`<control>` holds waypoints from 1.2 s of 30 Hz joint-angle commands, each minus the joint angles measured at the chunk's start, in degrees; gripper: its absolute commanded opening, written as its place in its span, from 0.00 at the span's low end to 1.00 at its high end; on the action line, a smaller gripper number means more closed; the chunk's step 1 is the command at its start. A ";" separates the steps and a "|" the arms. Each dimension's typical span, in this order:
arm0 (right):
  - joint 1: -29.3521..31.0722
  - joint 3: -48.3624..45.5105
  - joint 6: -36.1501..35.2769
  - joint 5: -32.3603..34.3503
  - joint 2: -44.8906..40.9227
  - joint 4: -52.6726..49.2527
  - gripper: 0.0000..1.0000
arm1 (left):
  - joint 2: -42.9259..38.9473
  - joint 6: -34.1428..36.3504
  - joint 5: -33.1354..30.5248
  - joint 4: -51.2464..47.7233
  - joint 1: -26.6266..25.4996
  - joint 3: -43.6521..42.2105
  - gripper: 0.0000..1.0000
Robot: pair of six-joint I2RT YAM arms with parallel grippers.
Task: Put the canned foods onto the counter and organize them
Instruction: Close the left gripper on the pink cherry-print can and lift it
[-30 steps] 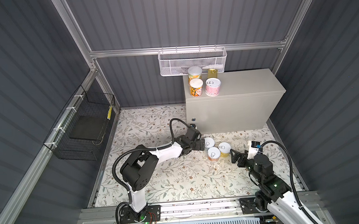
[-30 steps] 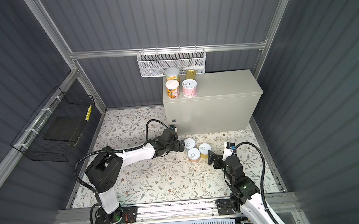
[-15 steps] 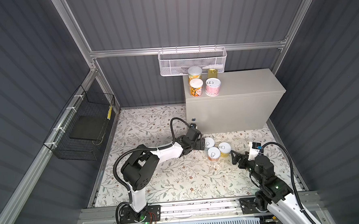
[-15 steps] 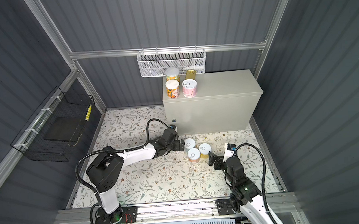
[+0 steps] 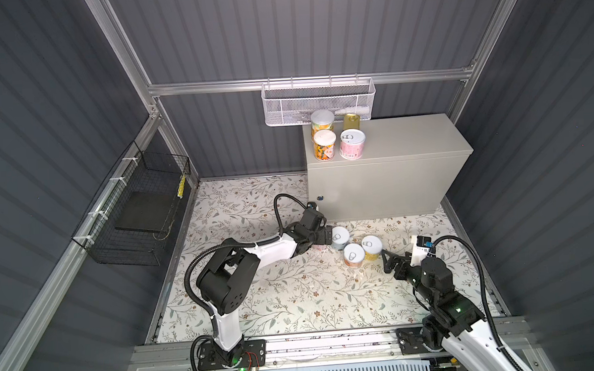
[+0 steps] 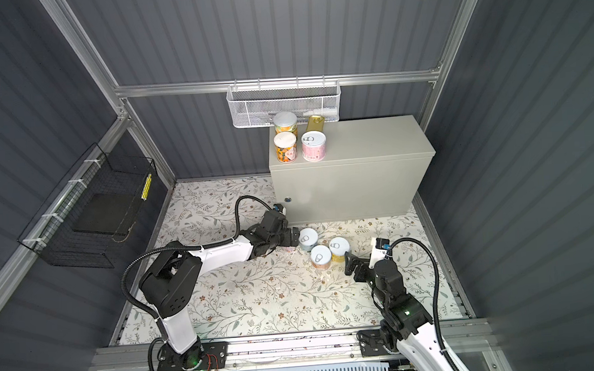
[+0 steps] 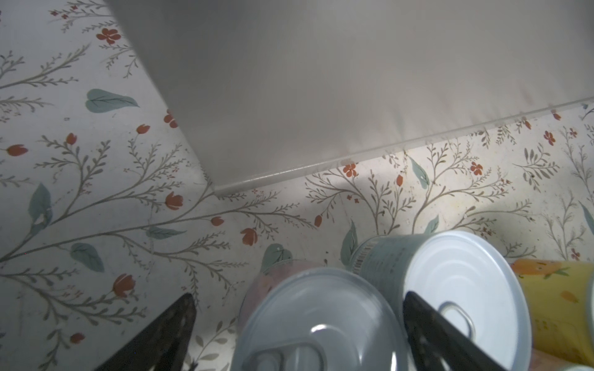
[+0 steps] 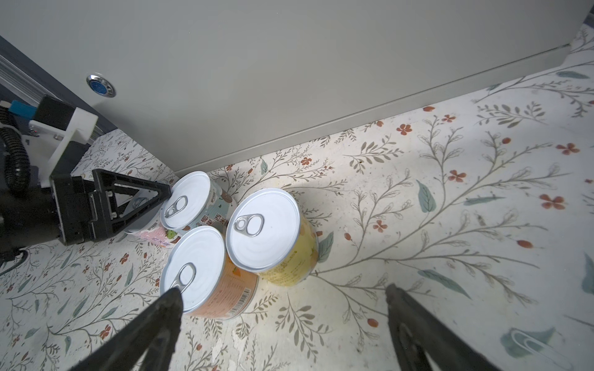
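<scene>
Four canned foods stand on the counter (image 5: 408, 138): two orange cans (image 5: 324, 144), a pink can (image 5: 352, 143) and a gold tin (image 5: 351, 120). On the floor by its front are a blue-grey can (image 5: 340, 236), an orange can (image 5: 354, 255) and a yellow can (image 5: 372, 247). My left gripper (image 5: 323, 239) is open and low, and a pink can (image 7: 318, 321) sits between its fingers (image 7: 160, 334) with a gap on one side. My right gripper (image 5: 388, 262) is open just right of the yellow can (image 8: 263, 225), with only floor between its fingers (image 8: 405, 314).
A white mesh basket (image 5: 319, 103) hangs on the back wall above the counter's left end. A black wire basket (image 5: 139, 208) hangs on the left wall. The counter's front has a blue lock (image 8: 100, 86). The floor is a floral mat (image 5: 294, 298).
The right gripper has shifted slightly toward the front. The left gripper stays around the pink can. Both stay open, and the blue-grey can has moved slightly left.
</scene>
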 commanded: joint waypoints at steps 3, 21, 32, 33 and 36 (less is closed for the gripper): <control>-0.21 1.85 1.02 -0.55 1.33 0.12 0.99 | -2.00 1.02 -2.45 -4.88 0.97 -2.67 1.00; -0.16 3.57 2.78 -2.42 6.15 1.06 0.99 | -14.59 1.39 -0.78 -2.09 1.19 -11.44 1.00; -0.16 3.66 3.65 -2.75 7.49 2.48 0.99 | -10.35 5.10 6.43 -7.98 1.19 -7.14 1.00; -0.22 3.57 3.72 -2.76 7.41 2.46 0.99 | -9.41 5.04 6.46 -9.27 1.19 -6.28 1.00; -0.20 3.27 3.85 -2.54 6.93 2.07 0.99 | -8.82 5.01 6.55 -9.41 1.19 -6.64 1.00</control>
